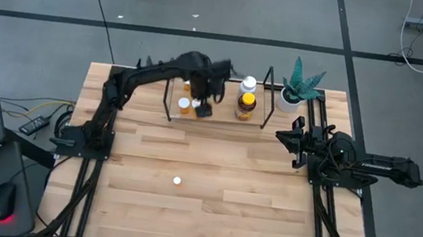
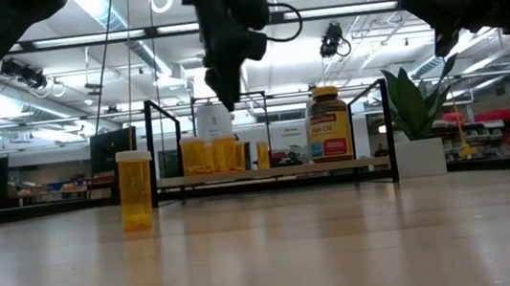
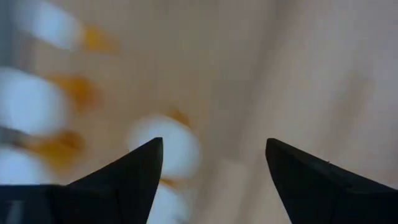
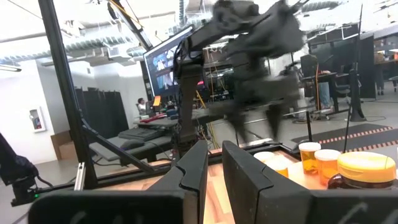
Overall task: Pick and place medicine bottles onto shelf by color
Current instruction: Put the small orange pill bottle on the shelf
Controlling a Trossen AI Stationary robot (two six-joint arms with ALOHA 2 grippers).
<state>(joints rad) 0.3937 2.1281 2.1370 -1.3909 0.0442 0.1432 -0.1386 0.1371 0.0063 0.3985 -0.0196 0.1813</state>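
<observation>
left gripper (image 1: pixel 204 101) over shelf (image 1: pixel 171 104), fingers spread, holding nothing | its wrist view blurred: only white caps, orange smears | orange bottles (image 2: pixel 210 156), white bottle (image 1: pixel 248 84), amber bottle (image 1: pixel 246 105) on shelf | lone orange bottle (image 2: pixel 135 190) on table (image 1: pixel 225 201) | right gripper (image 1: pixel 291 140) beside plant pot (image 1: pixel 291 100), nearly closed, empty

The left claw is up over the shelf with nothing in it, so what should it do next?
Probably swing back toward the lone orange bottle mid-table: the left claw hangs open and empty above the shelf, and that bottle is the only one not shelved.
</observation>
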